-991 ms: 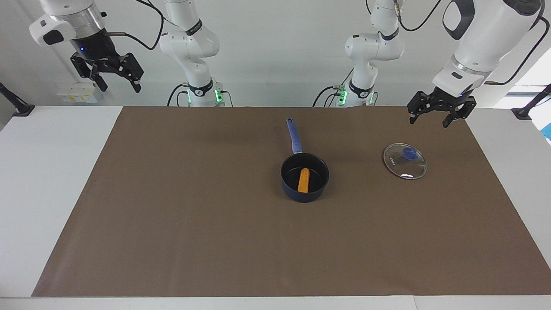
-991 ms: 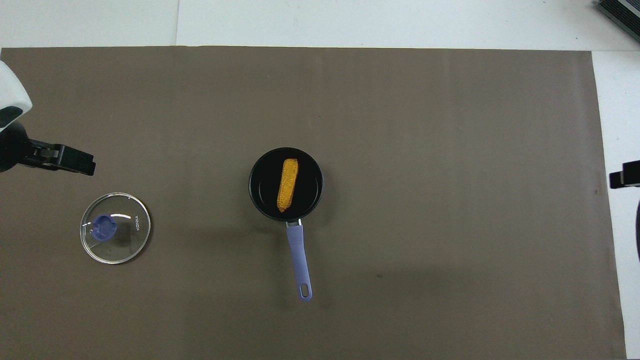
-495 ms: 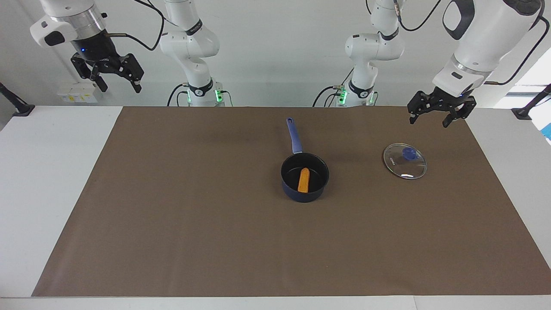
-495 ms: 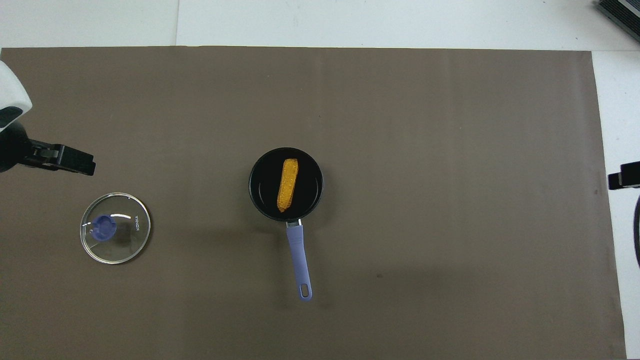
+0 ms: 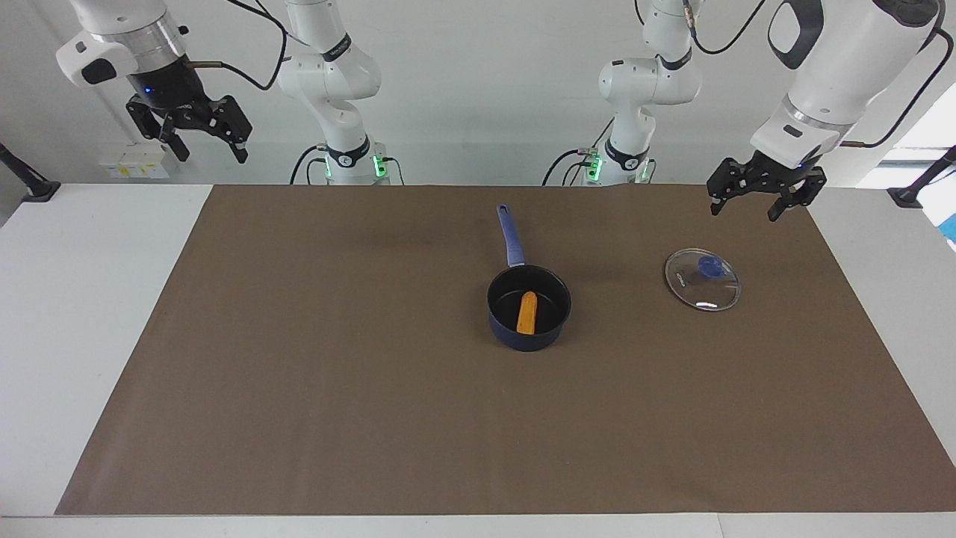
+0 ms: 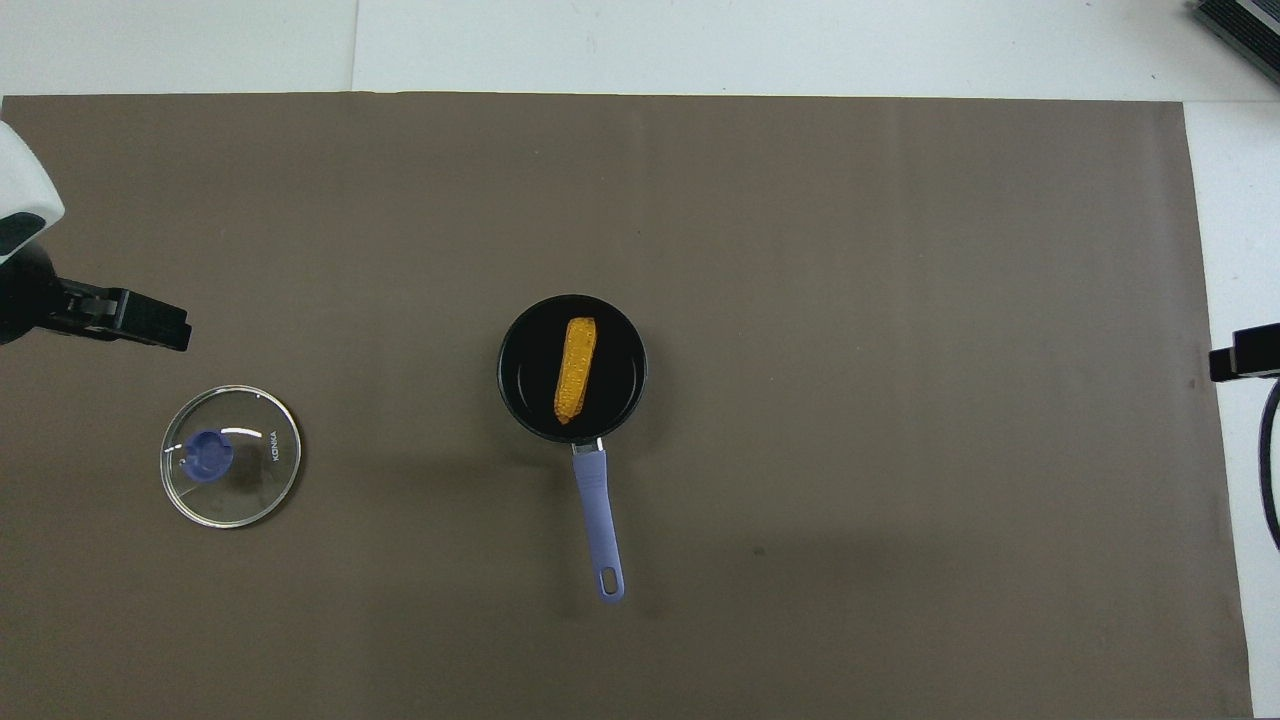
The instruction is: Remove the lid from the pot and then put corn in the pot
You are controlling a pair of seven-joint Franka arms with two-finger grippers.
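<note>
Covering most of the white table (image 5: 89, 314) is a brown mat (image 5: 336, 388), and everything of the task is resting on it.

The pot (image 5: 529, 305) is sitting near the middle of the mat, a little toward the left arm's end. In the overhead view its long blue handle (image 6: 598, 525) is pointing to 6 o'clock from the bowl, toward the robots. The pot is standing uncovered, its black inside showing.

The lid (image 5: 702, 279) is lying flat on the mat, knob (image 5: 709, 265) up, well apart from the pot and toward the left arm's end of the table. In the overhead view it is lying at about 8 o'clock from the pot. The glass is letting the brown mat show through.

The corn (image 5: 527, 312) is lying inside the pot, on its black bottom. In the overhead view it is running roughly from 12 to 6 o'clock across the bowl, slightly tilted.

The left gripper (image 5: 749, 203) is hanging in the air over the mat's edge at the left arm's end, at about 1 o'clock from the lid in the facing view, touching nothing. Its fingers are spread apart and holding nothing.

The right gripper (image 5: 205, 146) is hanging high at the right arm's end of the table, well away from the pot. Its fingers are also spread wide and holding nothing.
</note>
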